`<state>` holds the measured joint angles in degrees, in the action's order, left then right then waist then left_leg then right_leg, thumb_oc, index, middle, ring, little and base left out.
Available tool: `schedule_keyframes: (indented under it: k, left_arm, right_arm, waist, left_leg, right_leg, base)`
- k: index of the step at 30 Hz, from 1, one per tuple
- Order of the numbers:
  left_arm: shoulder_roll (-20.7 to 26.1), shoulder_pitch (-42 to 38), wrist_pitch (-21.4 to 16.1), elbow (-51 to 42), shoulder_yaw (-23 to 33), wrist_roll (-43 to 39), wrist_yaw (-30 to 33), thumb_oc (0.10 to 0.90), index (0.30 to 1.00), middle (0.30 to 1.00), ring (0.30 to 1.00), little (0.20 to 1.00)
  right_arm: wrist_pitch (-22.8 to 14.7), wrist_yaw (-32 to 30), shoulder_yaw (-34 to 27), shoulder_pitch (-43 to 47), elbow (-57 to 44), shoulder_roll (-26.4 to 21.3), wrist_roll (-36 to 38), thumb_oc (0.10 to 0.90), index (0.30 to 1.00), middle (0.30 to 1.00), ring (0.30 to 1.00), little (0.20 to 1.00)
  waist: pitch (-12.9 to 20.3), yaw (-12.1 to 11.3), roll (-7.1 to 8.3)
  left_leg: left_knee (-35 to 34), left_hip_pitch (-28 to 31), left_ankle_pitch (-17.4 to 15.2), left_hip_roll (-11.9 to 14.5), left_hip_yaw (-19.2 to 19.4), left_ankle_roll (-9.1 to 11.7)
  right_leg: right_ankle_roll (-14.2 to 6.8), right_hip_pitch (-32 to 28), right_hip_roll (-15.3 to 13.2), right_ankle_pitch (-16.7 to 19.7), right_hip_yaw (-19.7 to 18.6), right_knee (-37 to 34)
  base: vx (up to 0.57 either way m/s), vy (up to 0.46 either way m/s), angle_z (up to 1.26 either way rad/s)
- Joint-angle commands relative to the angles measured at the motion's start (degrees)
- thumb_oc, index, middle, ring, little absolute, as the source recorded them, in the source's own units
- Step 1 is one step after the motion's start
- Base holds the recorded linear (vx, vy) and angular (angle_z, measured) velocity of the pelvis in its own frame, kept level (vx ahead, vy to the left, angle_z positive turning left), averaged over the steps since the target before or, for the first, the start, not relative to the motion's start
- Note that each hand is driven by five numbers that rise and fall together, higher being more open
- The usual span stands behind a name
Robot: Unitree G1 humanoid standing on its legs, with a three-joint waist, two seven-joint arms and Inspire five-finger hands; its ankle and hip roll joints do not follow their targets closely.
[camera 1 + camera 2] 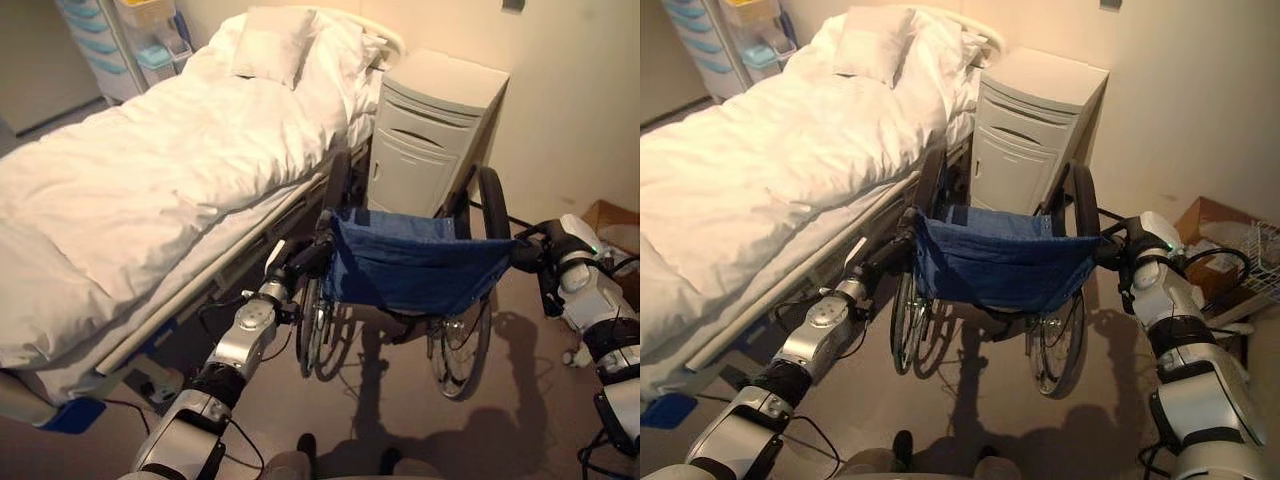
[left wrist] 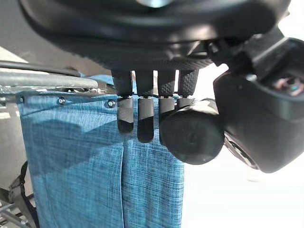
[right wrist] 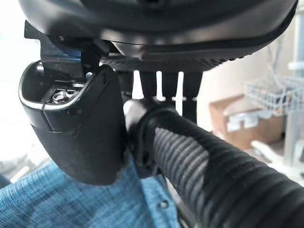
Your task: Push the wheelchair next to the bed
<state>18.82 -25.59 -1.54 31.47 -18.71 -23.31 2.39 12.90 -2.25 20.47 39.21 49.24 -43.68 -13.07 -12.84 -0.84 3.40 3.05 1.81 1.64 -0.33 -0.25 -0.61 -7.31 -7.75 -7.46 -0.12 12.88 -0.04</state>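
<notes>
Hands grip both push handles: the left hand has its fingers curled over the smooth black left handle, and the right hand wraps the ribbed black rubber right handle, thumb pressed against its inner end. A grip on each side looks chosen so the chair can be steered as well as driven forward. The folding wheelchair with a blue fabric backrest stands at the centre of the frame, its back towards the camera, its left wheel close beside the frame of the hospital bed with a rumpled white duvet and pillow, which fills the left and upper left. Its front points at a pale grey bedside cabinet in the upper middle, set against a cream wall. By my judgement the chair is already near the bed and needs only a short push. The floor is smooth and grey-brown, good for rolling; a cardboard box sits at right
</notes>
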Motion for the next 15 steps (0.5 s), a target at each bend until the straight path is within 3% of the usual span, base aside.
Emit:
schedule_keyframes:
  k: [1, 15]
  left_arm:
    - [0.42, 3.0, 3.12, 2.75, -3.32, 3.41, 1.01, 0.4, 0.3, 0.3, 0.3, 0.3]
    - [2.32, 3.38, 3.37, 3.32, -2.46, 4.36, 1.78, 0.4, 0.3, 0.3, 0.3, 0.3]
  right_arm:
    - [-8.31, 6.54, 9.69, 2.99, -2.73, 7.59, -2.41, 0.4, 0.3, 0.3, 0.3, 0.3]
    - [-8.51, 6.24, 9.69, 1.08, -3.93, 8.72, -2.59, 0.4, 0.3, 0.3, 0.3, 0.3]
  waist:
    - [-0.65, -4.74, -1.93]
    - [-0.8, -4.32, -2.1]
  left_leg:
    - [-0.19, 3.87, -4.22, 1.32, -0.86, 2.17]
    - [-0.68, 5.91, -5.22, 1.47, -0.15, 1.67]
  right_leg:
    - [0.49, 3.48, -0.87, 1.94, -1.74, 2.88]
    - [-0.07, 3.11, -1.2, 1.85, -2.41, 3.5]
  base:
    - [0.03, 0.013, -0.01]
    - [0.01, 0.025, 0.01]
